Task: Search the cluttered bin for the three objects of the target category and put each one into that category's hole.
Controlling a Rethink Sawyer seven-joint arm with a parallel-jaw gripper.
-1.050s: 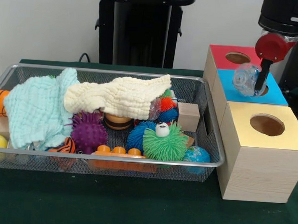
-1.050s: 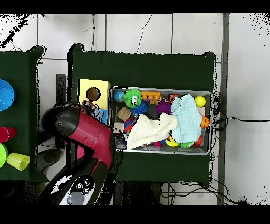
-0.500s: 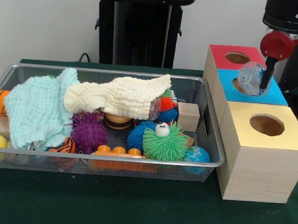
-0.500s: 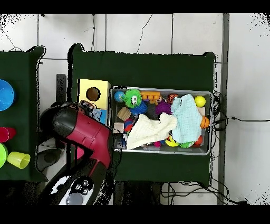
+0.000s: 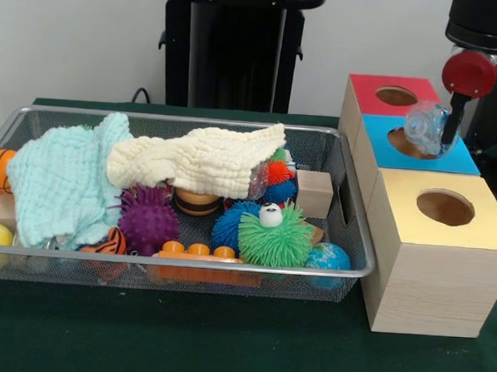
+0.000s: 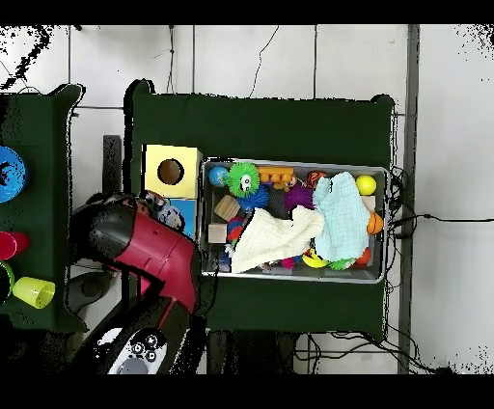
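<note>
Green cloth on the bench (image 5: 223, 351) nearest, then the mesh bin (image 5: 186, 270) crowded with spiky balls and two cloths. Beyond the yellow box (image 5: 433, 246), the clear ball (image 5: 425, 127) hanging over the blue box (image 5: 458, 157), clamped in the end effector (image 5: 439, 129). Carried rightward over the past second, now at the right edge of the blue hole (image 5: 407, 143). Likely not yet dropped; delivery apparently pending.

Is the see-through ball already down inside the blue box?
No, the clear ball hangs at the gripper, above the blue box.
</note>
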